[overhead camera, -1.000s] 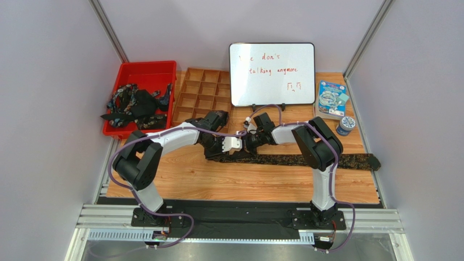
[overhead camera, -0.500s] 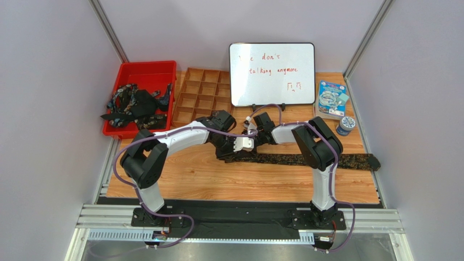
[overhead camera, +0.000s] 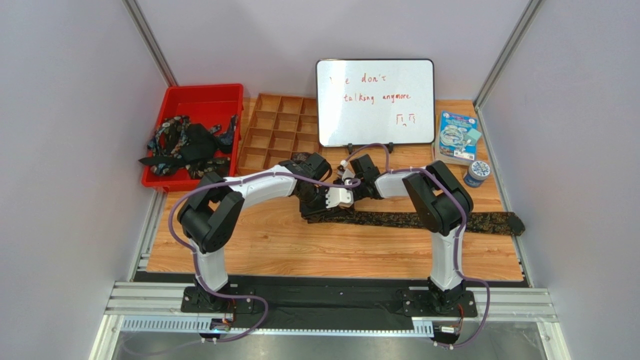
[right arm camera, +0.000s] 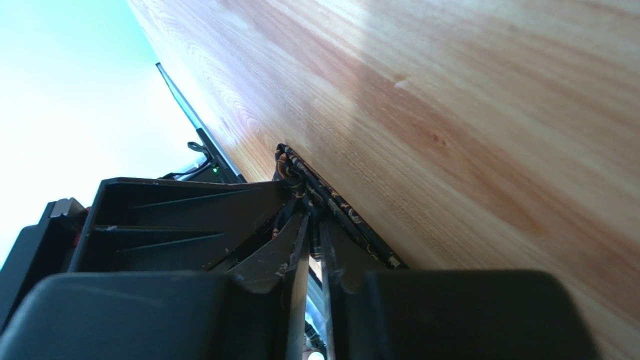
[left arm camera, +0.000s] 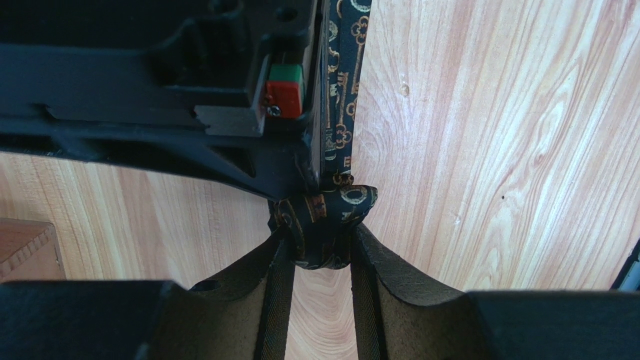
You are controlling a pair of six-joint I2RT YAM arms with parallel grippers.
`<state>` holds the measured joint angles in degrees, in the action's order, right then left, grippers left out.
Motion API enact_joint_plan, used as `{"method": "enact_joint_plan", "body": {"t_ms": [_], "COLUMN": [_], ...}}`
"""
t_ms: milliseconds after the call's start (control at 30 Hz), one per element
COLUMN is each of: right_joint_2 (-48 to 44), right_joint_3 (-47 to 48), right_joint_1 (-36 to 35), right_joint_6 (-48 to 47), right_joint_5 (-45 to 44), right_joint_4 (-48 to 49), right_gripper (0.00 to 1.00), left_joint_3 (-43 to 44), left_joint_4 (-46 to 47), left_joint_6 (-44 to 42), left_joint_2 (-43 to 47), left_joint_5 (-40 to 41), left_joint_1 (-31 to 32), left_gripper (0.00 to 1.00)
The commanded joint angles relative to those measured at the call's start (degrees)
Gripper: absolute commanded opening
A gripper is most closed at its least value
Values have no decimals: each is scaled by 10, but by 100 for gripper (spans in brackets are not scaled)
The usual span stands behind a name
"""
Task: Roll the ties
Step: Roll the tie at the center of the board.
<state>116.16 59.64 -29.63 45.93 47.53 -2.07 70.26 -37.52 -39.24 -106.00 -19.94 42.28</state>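
Left pincer [left arm camera: 321, 241] clenched on rolled end of tie [overhead camera: 421, 220], counter [overhead camera: 300, 251] middle; remaining tie lies flat toward right edge. Right pincer [right arm camera: 311, 225] beside roll, state unclear.

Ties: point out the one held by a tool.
The tie stretched flat across the wooden table, its left end coiled in the left tool. The other ties lie tangled in the red bin.

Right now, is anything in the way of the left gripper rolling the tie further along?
Yes: the right gripper sits right against the rolled end clamped in the left gripper, and the right arm crosses above the flat tie ahead.
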Motion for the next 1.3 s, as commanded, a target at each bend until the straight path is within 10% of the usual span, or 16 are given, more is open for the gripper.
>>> {"method": "enact_joint_plan", "body": {"t_ms": [0,1267], "right_joint_2": [-30,-33], "right_joint_3": [14,-10], "right_joint_1": [5,-1], "right_joint_6": [7,18], "right_joint_5": [4,36], "right_joint_4": [1,40], "right_gripper": [22,28], "left_joint_3": [7,-1], "left_joint_4": [-10,-27], "left_joint_6": [-12,-37], "left_joint_2": [-15,-23], "left_joint_5": [24,18], "left_joint_1": [1,1], "left_gripper": [38,38]}}
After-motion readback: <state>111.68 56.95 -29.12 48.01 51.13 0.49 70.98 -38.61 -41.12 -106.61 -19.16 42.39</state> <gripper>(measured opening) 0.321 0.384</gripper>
